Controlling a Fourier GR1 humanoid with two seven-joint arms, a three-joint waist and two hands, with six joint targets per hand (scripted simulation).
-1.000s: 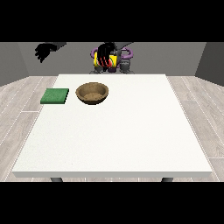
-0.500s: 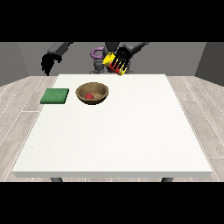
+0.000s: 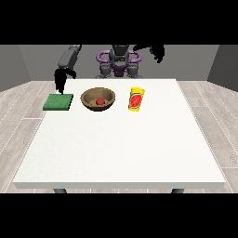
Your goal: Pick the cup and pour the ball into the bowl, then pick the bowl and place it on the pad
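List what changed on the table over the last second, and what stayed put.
The yellow cup, held up over the table's far edge before, now stands on the table right of the bowl, let go; the hand at the view's right is raised clear. A red ball now lies in the bowl. The hand at the view's left came down above the green pad. Bowl and pad stayed.

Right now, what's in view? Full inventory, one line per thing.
Large white table: one, white, fills the middle of the view.
Flat square green pad: one, green, far-left part of the table.
Round brown wooden bowl: one, brown, right of the pad.
Small red ball: one, red, inside the bowl.
Yellow cup with a red label: one, yellow and red, right of the bowl, apart from it.
Hand at the view's left: black, above the pad.
Hand at the view's right: black, raised beside the robot's torso.
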